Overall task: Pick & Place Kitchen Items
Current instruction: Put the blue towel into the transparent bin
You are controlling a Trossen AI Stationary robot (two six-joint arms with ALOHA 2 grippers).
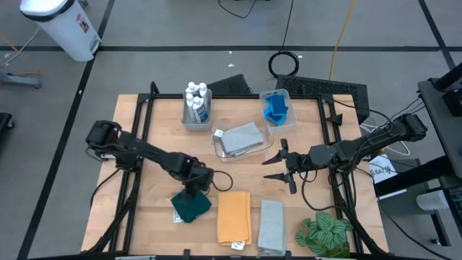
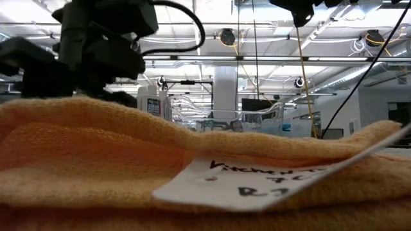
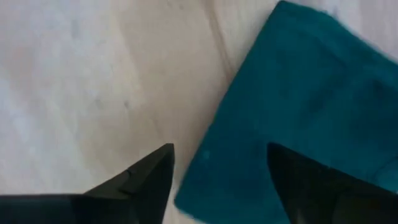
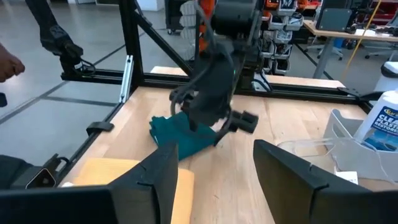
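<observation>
Orange cloth [image 2: 128,160] fills the low view, its paper tag [image 2: 257,179] up front. Left gripper [image 3: 217,180] hangs over the dark green cloth [image 1: 192,206], fingers spread, gripping nothing. Right gripper [image 1: 278,167] waits mid-table, fingers apart, empty.

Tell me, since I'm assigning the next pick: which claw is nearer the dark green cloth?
Left. The left claw sits directly over the dark green cloth, fingers apart. The right claw hangs over bare table, well off toward the other side.
</observation>
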